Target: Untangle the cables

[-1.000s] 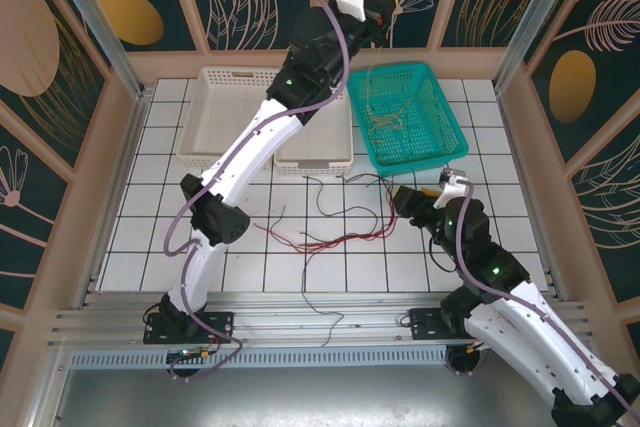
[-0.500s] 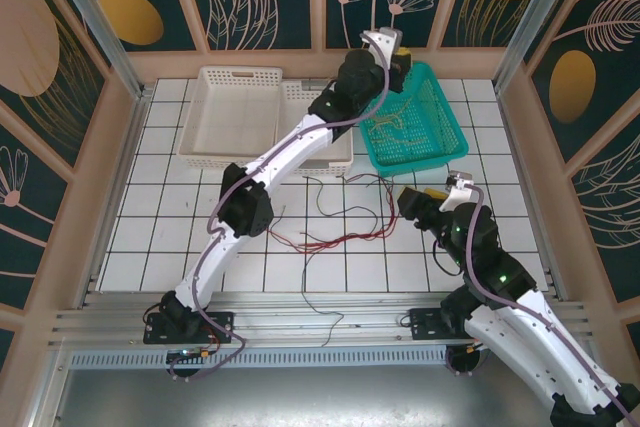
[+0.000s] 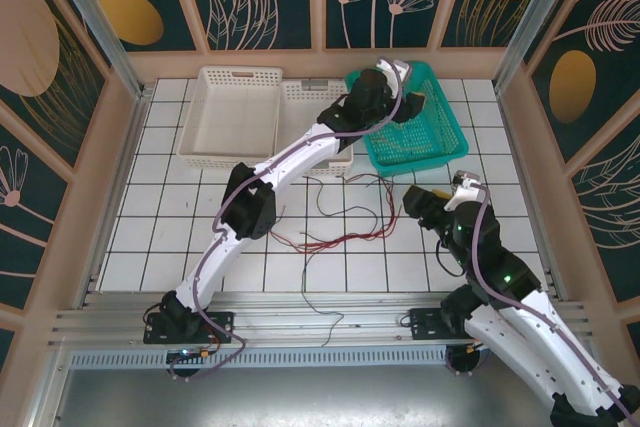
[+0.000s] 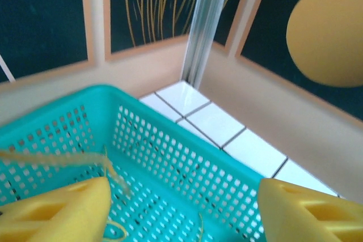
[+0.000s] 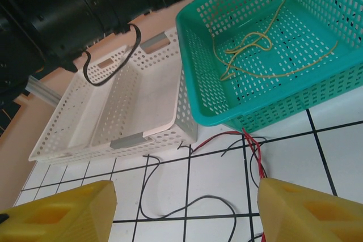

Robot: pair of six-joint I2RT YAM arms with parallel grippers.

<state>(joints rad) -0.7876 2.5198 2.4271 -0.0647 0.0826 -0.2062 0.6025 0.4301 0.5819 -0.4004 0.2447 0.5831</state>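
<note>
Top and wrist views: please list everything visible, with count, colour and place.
teal basket: one, teal, far right of table
yellow cables: a few strands, inside the teal basket
white baskets: two, far side, left of the teal basket
red cables: several, tangled on centre tiles
black cables: several, among the red cables
table: one, white tiles
left gripper: yellow, open, over the teal basket
right gripper: yellow, open, over the tiles

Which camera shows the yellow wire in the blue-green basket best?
The right wrist view: the yellow wire lies clear and sharp on the basket floor. The left wrist view gives only blurred strands up close; from the top it is faint, partly behind the left arm.
</note>
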